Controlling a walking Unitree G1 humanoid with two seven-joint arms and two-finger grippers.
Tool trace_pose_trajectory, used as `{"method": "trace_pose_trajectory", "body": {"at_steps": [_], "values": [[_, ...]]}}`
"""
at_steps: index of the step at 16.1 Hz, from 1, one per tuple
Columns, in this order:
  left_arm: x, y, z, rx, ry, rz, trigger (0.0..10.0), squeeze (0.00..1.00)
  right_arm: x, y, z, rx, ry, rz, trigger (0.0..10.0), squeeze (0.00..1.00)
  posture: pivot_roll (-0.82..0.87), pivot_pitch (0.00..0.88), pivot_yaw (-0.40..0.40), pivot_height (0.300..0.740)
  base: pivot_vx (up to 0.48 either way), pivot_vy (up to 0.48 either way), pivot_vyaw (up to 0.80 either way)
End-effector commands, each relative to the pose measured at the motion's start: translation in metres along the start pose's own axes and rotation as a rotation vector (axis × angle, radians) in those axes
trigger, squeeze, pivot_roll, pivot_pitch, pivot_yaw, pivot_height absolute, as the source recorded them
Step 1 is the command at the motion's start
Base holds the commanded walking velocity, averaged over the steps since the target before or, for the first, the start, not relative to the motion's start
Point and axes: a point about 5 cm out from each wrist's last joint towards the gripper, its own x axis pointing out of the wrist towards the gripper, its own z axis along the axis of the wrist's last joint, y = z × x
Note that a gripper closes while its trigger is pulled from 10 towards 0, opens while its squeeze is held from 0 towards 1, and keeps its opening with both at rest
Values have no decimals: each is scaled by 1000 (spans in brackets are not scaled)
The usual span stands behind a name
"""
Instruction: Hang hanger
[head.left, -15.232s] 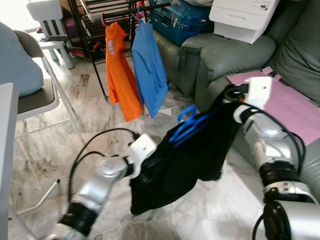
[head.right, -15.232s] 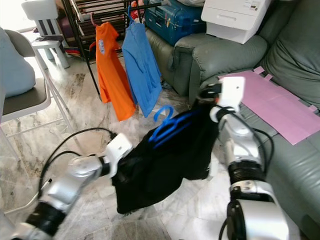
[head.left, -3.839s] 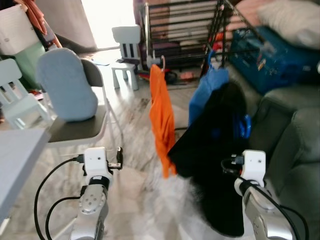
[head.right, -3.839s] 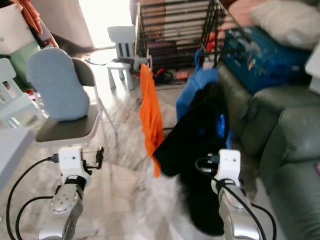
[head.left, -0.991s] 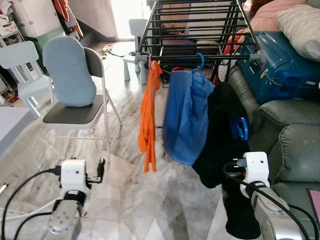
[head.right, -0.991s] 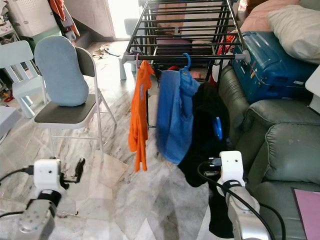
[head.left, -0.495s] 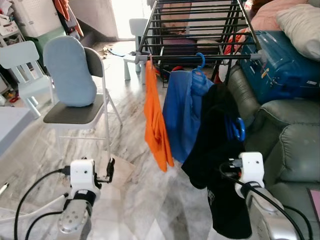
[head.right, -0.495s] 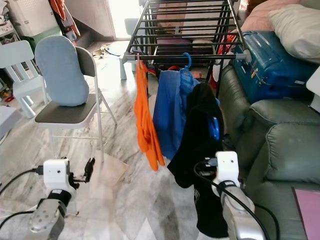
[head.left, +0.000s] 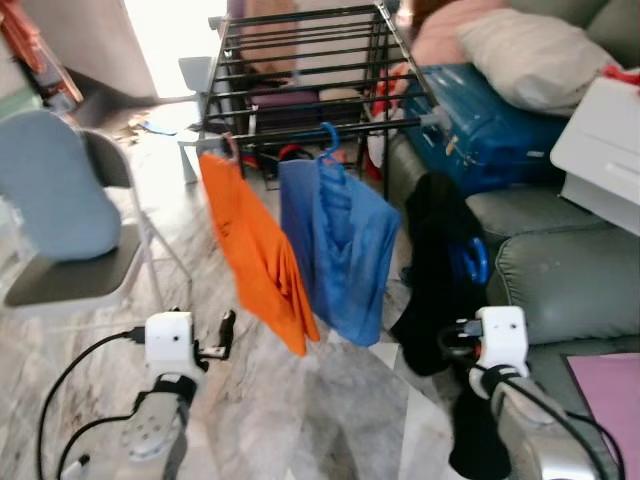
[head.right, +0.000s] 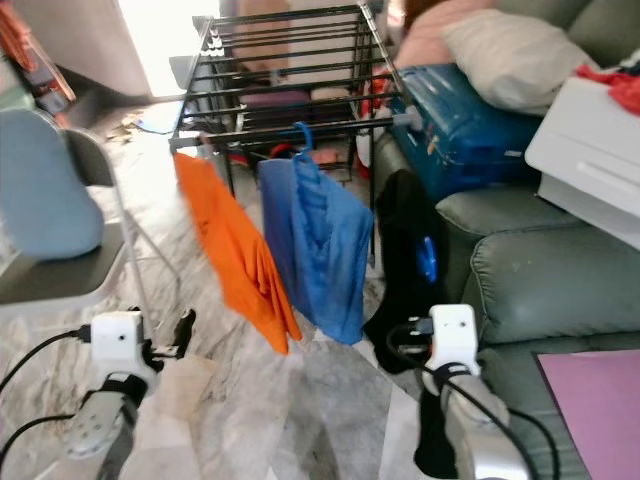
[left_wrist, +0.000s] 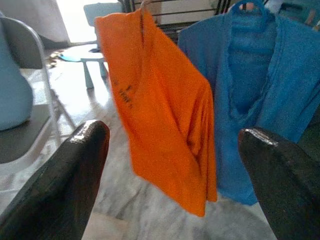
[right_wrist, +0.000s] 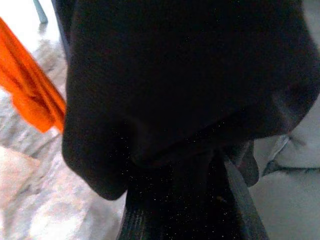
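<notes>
Left claw (head.left: 226, 333) low and forward over the marble floor, fingers spread wide and empty, aimed at the hanging clothes. On the front rail of the drying rack (head.left: 300, 60): orange shirt (head.left: 255, 250) toward the rail's left end, blue shirt (head.left: 340, 245) on its blue hook just beside it. Farther right, black garment (head.left: 440, 270) on a blue hanger (head.left: 478, 262), well below the rail, beside the sofa (head.left: 560, 280). Right claw (right_wrist: 200, 210) buried in the black cloth, clamped on it as far as can be judged from the wrist view. Hook apparently not yet on the rail; lifting and hooking over the rail's right end still to do.
</notes>
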Motion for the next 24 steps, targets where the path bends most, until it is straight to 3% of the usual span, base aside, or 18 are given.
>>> {"method": "trace_pose_trajectory", "body": {"at_steps": [1,12,24], "values": [[-3,9,-4,7,17,21,10000,0,4,7,13,-7,-51,24,10000,0,-117,0,60,740,461,0,0],[-2,7,-7,-4,30,13,10000,0,6,15,9,-6,-14,66,10000,0,-115,0,63,740,441,0,0],[-4,4,-10,-7,55,-6,10000,0,8,24,5,1,20,98,10000,0,-112,0,61,740,320,356,-107]]}}
